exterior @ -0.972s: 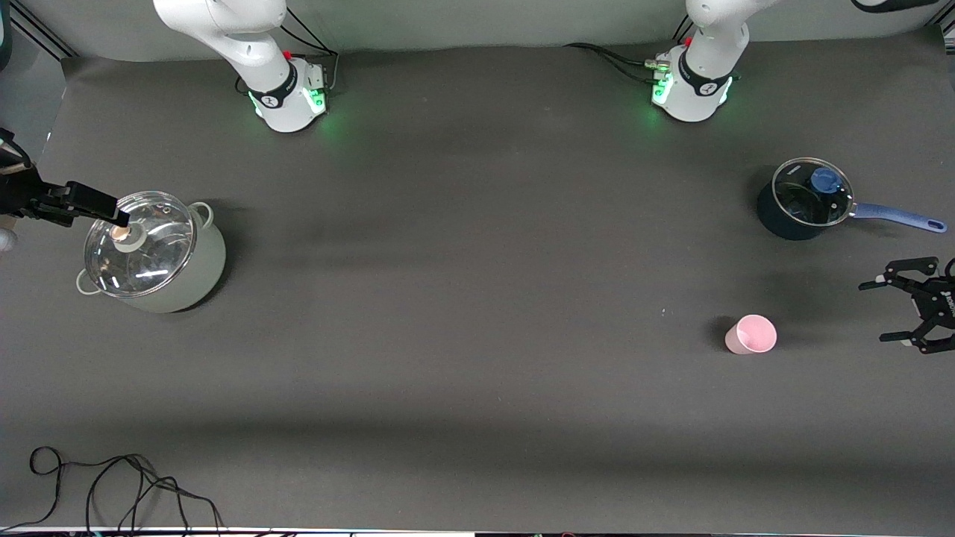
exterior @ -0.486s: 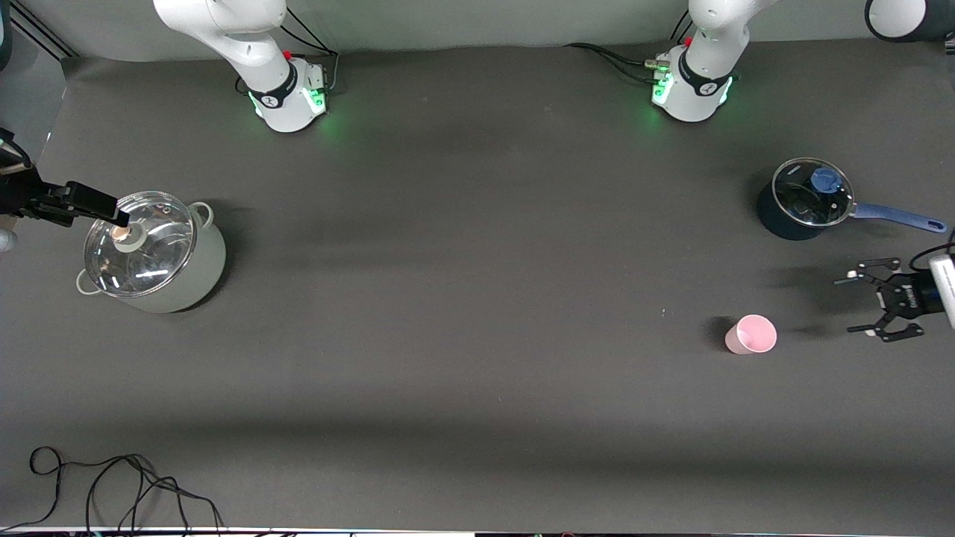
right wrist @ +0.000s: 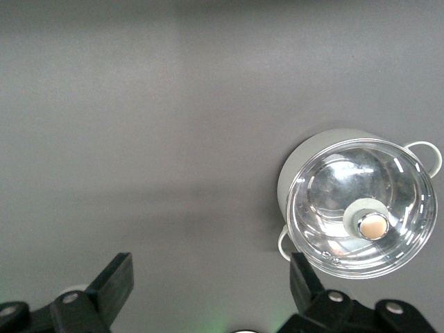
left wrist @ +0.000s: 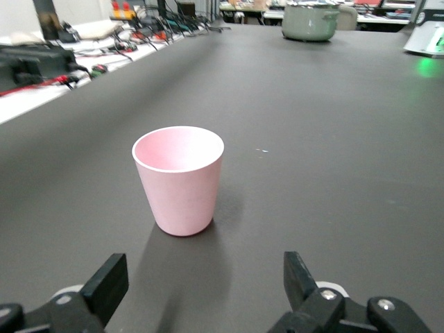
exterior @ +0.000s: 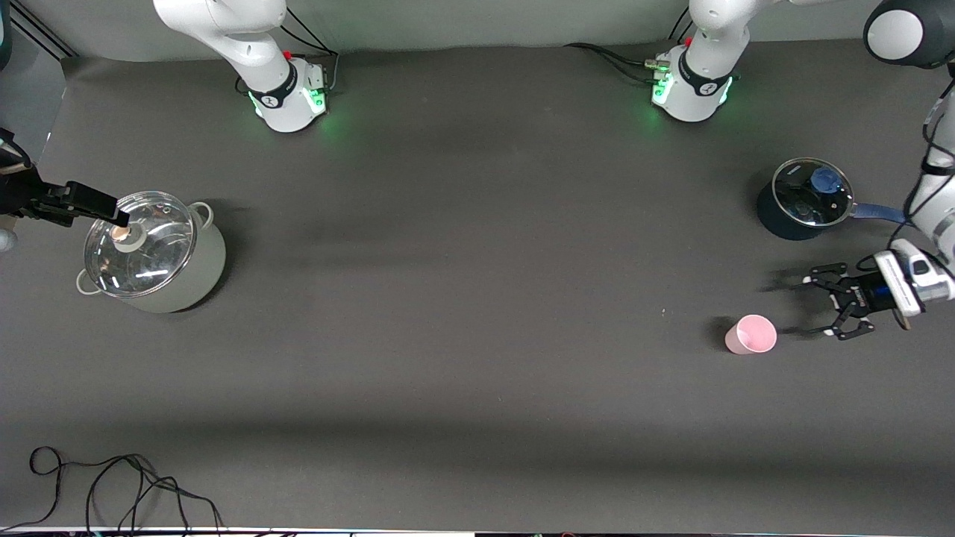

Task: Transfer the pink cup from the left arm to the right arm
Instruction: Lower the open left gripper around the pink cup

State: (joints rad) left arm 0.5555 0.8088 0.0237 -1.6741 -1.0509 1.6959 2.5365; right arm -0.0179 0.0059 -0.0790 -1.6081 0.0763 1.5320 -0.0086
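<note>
Spread apart, the left gripper (exterior: 819,306) sits low by the table, just beside the upright pink cup (exterior: 750,333) (left wrist: 179,177) and not touching it. Toward the right arm's end, the right gripper (exterior: 89,201) waits over the lidded grey pot (exterior: 153,251) (right wrist: 359,205), its fingers (right wrist: 111,283) also apart.

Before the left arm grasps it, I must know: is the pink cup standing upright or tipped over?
Upright. The pink cup stands on its narrow base with its open mouth facing up; the left gripper is open beside it.
</note>
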